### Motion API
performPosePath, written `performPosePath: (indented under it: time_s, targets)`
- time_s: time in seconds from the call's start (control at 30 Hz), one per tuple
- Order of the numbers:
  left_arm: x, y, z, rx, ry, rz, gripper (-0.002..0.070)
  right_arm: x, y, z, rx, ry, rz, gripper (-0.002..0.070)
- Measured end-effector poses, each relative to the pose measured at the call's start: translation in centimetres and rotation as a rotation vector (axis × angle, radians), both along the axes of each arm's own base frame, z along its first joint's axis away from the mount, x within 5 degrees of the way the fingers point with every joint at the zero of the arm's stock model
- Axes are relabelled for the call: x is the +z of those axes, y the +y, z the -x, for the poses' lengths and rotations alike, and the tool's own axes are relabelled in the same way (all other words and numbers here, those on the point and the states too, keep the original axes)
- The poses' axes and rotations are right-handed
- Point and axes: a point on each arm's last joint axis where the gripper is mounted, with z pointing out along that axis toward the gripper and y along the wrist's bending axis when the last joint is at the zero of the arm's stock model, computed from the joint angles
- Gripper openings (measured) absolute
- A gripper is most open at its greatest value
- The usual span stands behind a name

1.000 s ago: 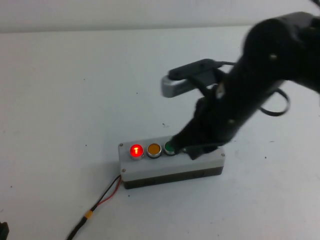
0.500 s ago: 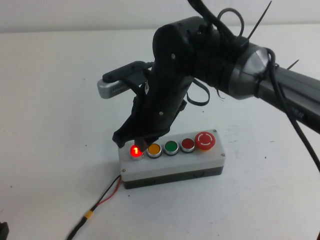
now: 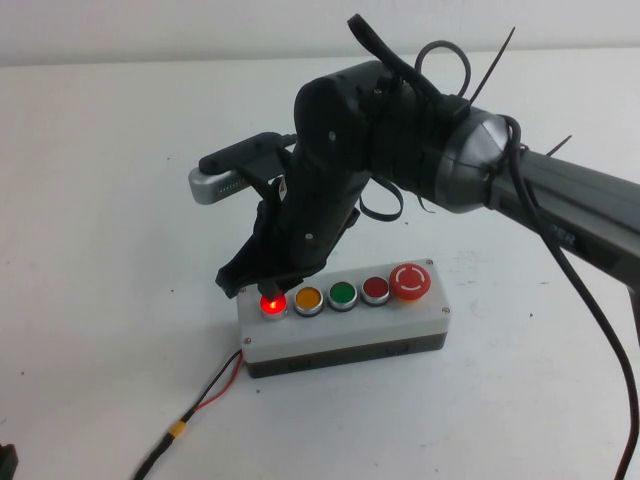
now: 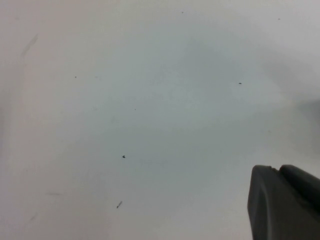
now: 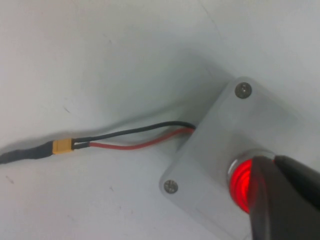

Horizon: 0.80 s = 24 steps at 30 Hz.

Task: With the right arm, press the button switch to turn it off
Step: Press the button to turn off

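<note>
The button switch (image 3: 270,304) is a small round red button glowing at the left end of the row on a grey box (image 3: 400,325), next to the orange button (image 3: 308,299). My right gripper (image 3: 264,289) is shut and empty, with its black tip directly on or just over the button's far edge. In the right wrist view the lit button (image 5: 241,181) is half covered by the right gripper (image 5: 265,162). My left gripper (image 4: 272,170) shows in its wrist view, shut, over bare white table.
A green button (image 3: 343,294), a darker red button (image 3: 375,289) and a large red mushroom button (image 3: 410,281) follow along the box. Red and black wires (image 3: 215,385) with a yellow connector (image 5: 63,146) run from the box's left end toward the table's front edge.
My right arm has swung left along the button row, from over the darker red and mushroom buttons to the lit red end button, and has come down a little onto it. The button stays lit.
</note>
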Motion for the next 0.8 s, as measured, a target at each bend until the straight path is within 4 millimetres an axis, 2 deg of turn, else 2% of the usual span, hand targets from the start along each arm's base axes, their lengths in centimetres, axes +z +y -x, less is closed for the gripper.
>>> performPosePath:
  time_s: [0.33, 0.8]
  targets:
    - [0.0, 0.0, 0.0, 0.000, 0.000, 0.000, -0.0002, 0.0, 0.0, -0.1, 0.002, -0.004, 0.010, -0.0018]
    - [0.0, 0.0, 0.0, 0.000, 0.000, 0.000, -0.0002, -1.1, 0.5, -0.2, 0.005, 0.051, 0.014, -0.0017]
